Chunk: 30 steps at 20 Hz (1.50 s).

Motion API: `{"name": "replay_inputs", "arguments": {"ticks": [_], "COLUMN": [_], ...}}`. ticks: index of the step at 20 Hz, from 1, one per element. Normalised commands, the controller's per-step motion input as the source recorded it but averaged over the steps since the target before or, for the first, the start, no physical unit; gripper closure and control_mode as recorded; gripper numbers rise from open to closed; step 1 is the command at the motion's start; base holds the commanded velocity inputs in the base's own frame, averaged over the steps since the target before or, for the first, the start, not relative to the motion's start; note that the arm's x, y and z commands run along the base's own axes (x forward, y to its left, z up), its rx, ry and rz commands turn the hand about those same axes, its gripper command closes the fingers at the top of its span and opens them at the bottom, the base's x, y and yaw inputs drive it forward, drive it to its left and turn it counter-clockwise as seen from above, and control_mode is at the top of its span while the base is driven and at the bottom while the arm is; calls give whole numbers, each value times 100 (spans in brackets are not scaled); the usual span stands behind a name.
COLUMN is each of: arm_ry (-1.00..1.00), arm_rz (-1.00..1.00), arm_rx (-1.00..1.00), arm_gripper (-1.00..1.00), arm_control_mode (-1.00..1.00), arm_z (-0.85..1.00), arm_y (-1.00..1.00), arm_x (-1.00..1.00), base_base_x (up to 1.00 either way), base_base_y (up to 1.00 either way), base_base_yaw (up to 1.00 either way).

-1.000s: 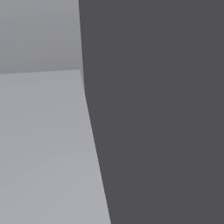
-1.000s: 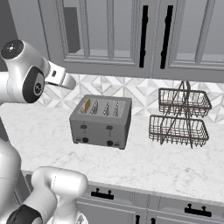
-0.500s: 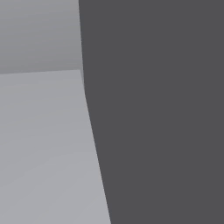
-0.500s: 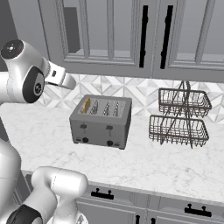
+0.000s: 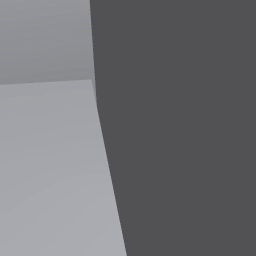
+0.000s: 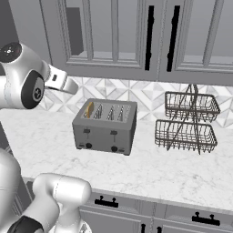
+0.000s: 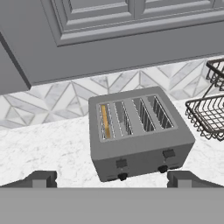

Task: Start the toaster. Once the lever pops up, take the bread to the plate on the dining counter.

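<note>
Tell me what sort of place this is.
A kitchen, by the look of it: a four-slot toaster on a marble counter, a wire basket rack beside it, cabinets above.

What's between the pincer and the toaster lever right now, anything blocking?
Nothing visible. In the hand view the open pincer looks straight at the toaster, levers on its front face, with only bare marble counter in between. The bread sits in the leftmost slot. The wire basket rack stands off to the right.

Bread [image 7: 104,121] ahead of the hand sits mostly hidden inside the toaster [image 7: 140,133] slot; wire basket [image 7: 209,111] cut off at right.
</note>
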Motion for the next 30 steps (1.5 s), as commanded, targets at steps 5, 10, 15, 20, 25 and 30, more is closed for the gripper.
{"name": "replay_inputs", "arguments": {"ticks": [5,10,15,20,25,30], "arm_ry": [-3,0,0,0,1,10], "arm_rz": [0,0,0,0,0,1], "arm_rx": [0,0,0,0,0,0], "arm_gripper": [-100,-100,-100,-100,-100,-100], "arm_control_mode": [-100,-100,-100,-100,-100,-100], "arm_z": [-30,-41,-39,-34,-30,-31], "arm_y": [0,0,0,0,0,0], "arm_x": [-31,-2,5,25,32,43], "base_base_x": [0,0,0,0,0,0], "base_base_y": [0,0,0,0,0,0], "base_base_yaw": [0,0,0,0,0,0]}}
